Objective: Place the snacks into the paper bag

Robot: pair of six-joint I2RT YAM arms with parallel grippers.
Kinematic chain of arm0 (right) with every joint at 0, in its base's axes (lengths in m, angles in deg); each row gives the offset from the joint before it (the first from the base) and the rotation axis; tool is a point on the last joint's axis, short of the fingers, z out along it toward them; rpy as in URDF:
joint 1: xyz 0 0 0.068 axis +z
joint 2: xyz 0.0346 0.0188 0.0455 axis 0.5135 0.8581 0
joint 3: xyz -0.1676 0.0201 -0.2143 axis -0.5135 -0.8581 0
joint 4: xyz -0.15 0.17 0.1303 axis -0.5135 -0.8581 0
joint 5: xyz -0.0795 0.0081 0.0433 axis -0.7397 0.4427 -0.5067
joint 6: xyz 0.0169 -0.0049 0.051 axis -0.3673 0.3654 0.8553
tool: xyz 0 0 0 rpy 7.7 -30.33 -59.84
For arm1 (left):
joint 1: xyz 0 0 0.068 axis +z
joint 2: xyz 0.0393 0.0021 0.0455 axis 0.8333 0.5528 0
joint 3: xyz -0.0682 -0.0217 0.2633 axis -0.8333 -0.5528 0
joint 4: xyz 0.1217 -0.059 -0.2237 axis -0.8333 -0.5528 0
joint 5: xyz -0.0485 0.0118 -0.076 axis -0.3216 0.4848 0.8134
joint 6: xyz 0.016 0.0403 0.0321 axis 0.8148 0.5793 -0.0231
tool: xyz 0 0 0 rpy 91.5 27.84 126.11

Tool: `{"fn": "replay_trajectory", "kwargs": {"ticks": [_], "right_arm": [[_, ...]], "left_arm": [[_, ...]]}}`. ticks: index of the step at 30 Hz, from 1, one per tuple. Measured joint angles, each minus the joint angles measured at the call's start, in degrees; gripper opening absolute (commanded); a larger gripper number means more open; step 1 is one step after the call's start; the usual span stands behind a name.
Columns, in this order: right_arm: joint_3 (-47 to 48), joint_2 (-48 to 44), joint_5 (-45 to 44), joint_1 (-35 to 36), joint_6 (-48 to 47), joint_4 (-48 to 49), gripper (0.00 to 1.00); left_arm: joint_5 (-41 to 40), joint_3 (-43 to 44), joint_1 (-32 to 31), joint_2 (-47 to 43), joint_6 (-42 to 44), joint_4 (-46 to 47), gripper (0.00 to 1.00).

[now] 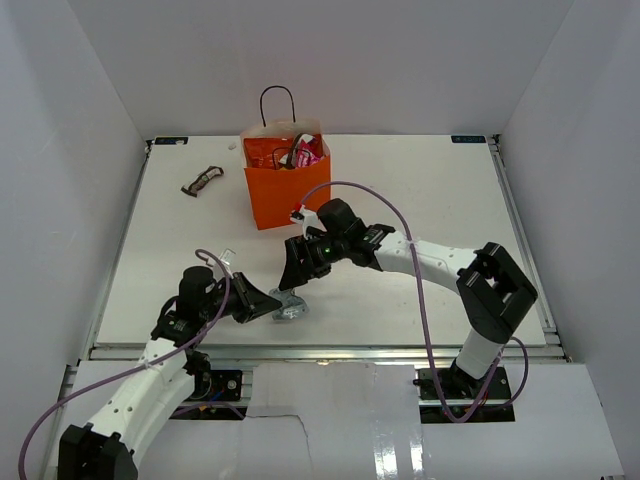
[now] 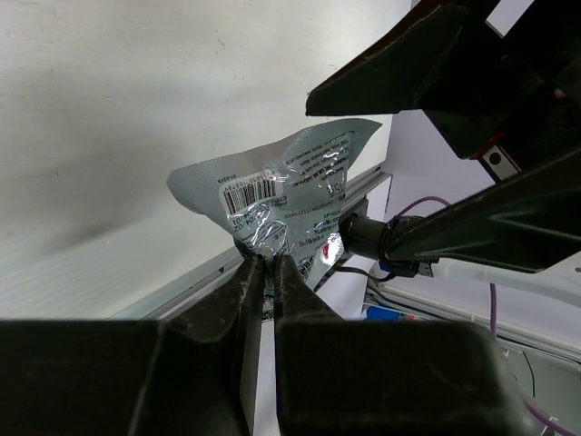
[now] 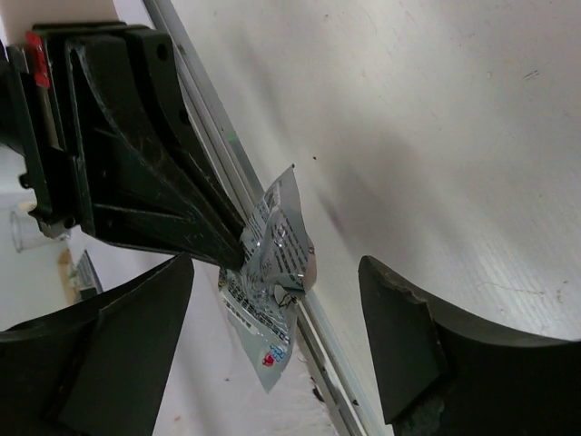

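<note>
My left gripper (image 2: 268, 265) is shut on the lower edge of a crumpled silver-grey snack packet (image 2: 281, 195), holding it just above the table's near edge (image 1: 290, 306). My right gripper (image 3: 275, 268) is open, its two fingers straddling the packet (image 3: 281, 238) without touching it. From above, the right gripper (image 1: 300, 262) hangs just over the left gripper (image 1: 277, 303). The orange paper bag (image 1: 285, 190) stands upright at the back centre. A red chip bag (image 1: 266, 152) and a pink packet (image 1: 309, 151) show inside it. A dark brown packet (image 1: 202, 180) lies on the table left of the bag.
A metal rail (image 1: 330, 350) runs along the table's near edge, right below the held packet. White walls close in the table on three sides. The right arm's purple cable (image 1: 400, 215) loops over the middle of the table.
</note>
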Motion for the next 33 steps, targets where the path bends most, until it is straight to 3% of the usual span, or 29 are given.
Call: {"fn": "replay_trajectory", "kwargs": {"ticks": [9,17,24,27,29,30,32,33], "right_arm": [[-0.17,0.76,0.96,1.18,5.31,4.92,0.48],[-1.57,0.76,1.51,1.25,5.99,7.13,0.36],[-1.75,0.83,1.55,1.4,4.37,7.58,0.08],[-1.75,1.07,1.84,1.46,3.63,7.91,0.08],[-1.7,1.16,2.56,1.46,2.08,8.02,0.08],[-1.57,1.18,3.3,1.44,0.94,8.02,0.08],[-0.87,1.33,5.7,1.44,-3.02,7.76,0.08],[0.07,1.6,7.65,1.44,-5.31,6.99,0.08]], "left_arm": [[1.07,-0.02,-0.42,2.69,-0.66,1.18,0.04],[1.4,-1.53,-0.5,1.6,-1.79,2.58,0.04],[1.77,-2.36,-0.7,-0.48,-2.93,3.34,0.05],[1.81,-2.38,-0.76,-0.76,-3.17,3.34,0.08],[1.86,-2.36,-0.79,-0.76,-3.37,3.34,0.18],[2.03,-2.36,-0.79,-0.76,-3.41,3.34,0.34],[2.45,-2.36,-0.81,-0.98,-3.43,4.22,0.51],[2.67,-2.14,-0.81,-1.36,-3.32,4.61,0.64]]}}
